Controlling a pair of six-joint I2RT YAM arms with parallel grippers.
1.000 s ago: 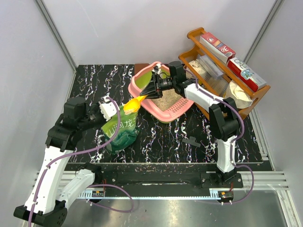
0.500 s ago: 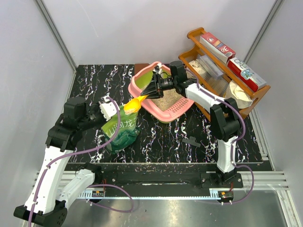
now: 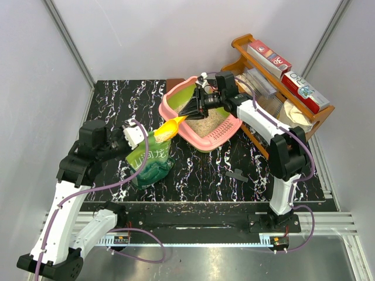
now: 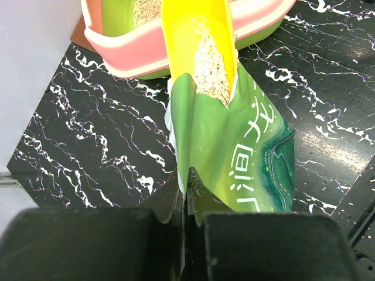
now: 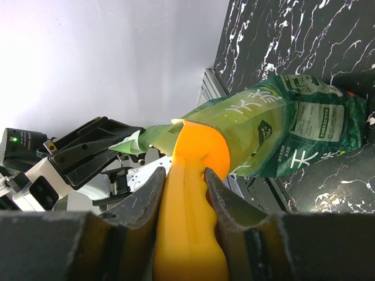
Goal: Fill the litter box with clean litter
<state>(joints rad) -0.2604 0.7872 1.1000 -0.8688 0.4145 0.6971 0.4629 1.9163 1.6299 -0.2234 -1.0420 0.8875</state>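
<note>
The pink litter box with green inner walls sits at the back middle, its rim also in the left wrist view, tan clean litter on its floor. My right gripper is shut on the handle of a yellow-orange scoop. The scoop's bowl carries clean litter and pokes out of the mouth of a green bag, angled towards the box. My left gripper is shut on the bag's top edge, holding it upright.
A brown wooden rack with red-and-white boxes and bags stands right of the box, close to my right arm. A small black part lies on the black marbled table. White walls close in the left and back.
My right arm has drawn back and to the right, pulling the scoop farther out of the bag mouth towards the litter box. The left gripper and the bag have stayed put.
</note>
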